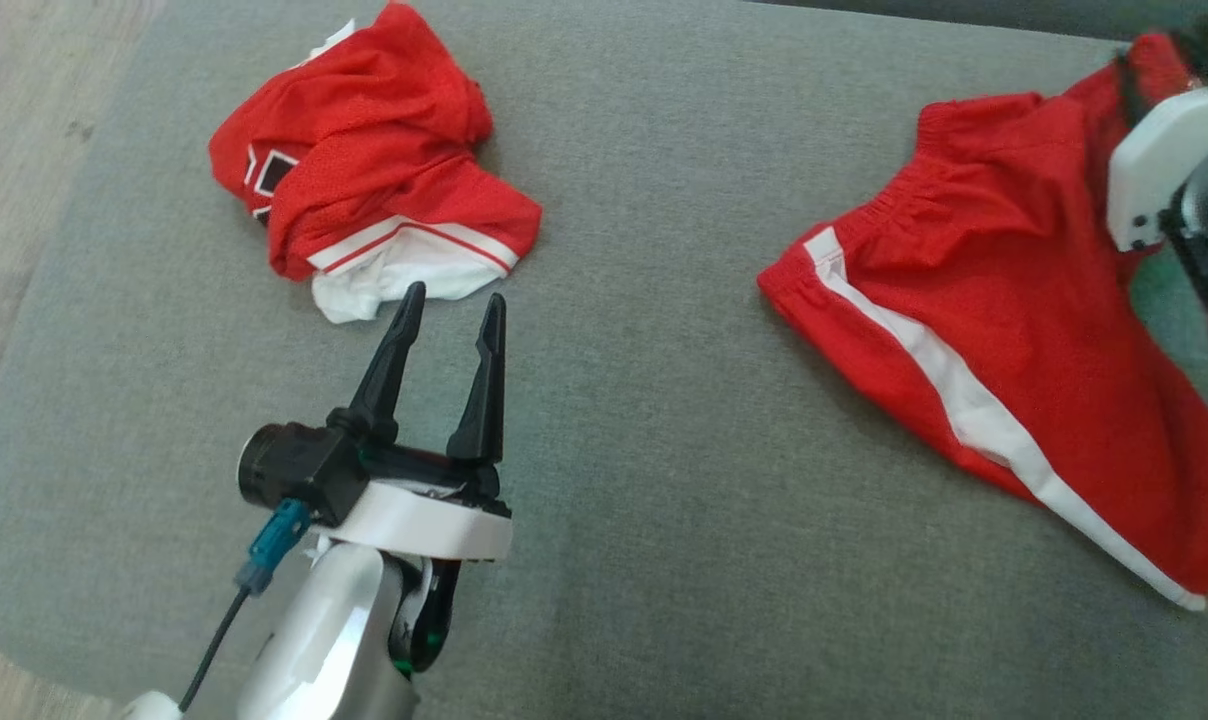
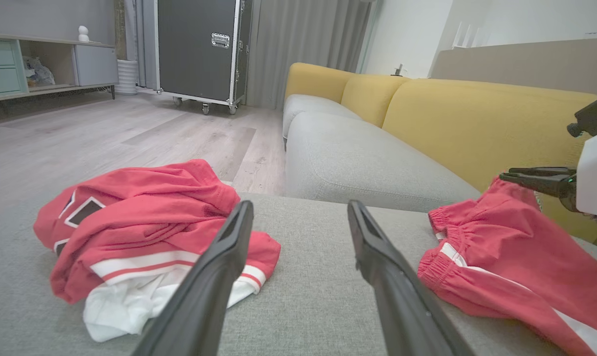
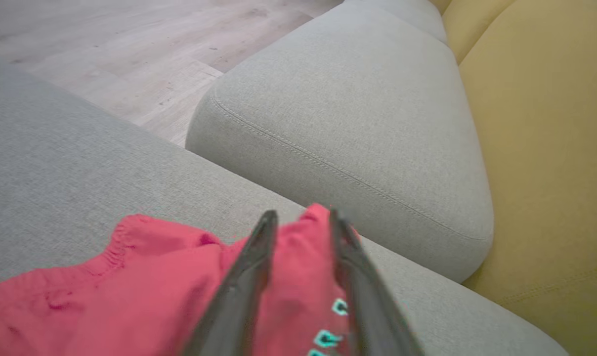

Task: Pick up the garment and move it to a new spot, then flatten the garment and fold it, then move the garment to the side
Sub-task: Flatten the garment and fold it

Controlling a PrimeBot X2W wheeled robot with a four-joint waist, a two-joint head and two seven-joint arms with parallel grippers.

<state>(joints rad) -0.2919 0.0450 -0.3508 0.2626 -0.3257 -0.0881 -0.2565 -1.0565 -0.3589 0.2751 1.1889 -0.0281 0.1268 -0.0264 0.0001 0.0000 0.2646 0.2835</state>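
Head view: the red shorts [image 1: 994, 330] lie rumpled at the right of the grey cushion [image 1: 664, 450], white side stripe up. They are well apart from a crumpled red jersey [image 1: 364, 150] at the far left. The left end effector [image 1: 454, 297] hovers just short of the jersey, jaws wide and empty.

Left wrist view: the same spread fingers frame bare cushion between the two garments. Off to the right, the right end effector [image 2: 506, 176] meets the raised far corner of the shorts, by the gathered waistband (the cloth peaks up toward it).

Right wrist view: its fingers stand narrowly apart with red cloth between them. Whether they actually pinch it I cannot tell.

My reading is that the first step, the pick-up, is not under way, with nothing yet flattened or folded. The next move is to open the right jaws fully, so that they are free of that corner. Then comes a retreat of the empty right end effector toward the near side, leaving the shorts as they lie.
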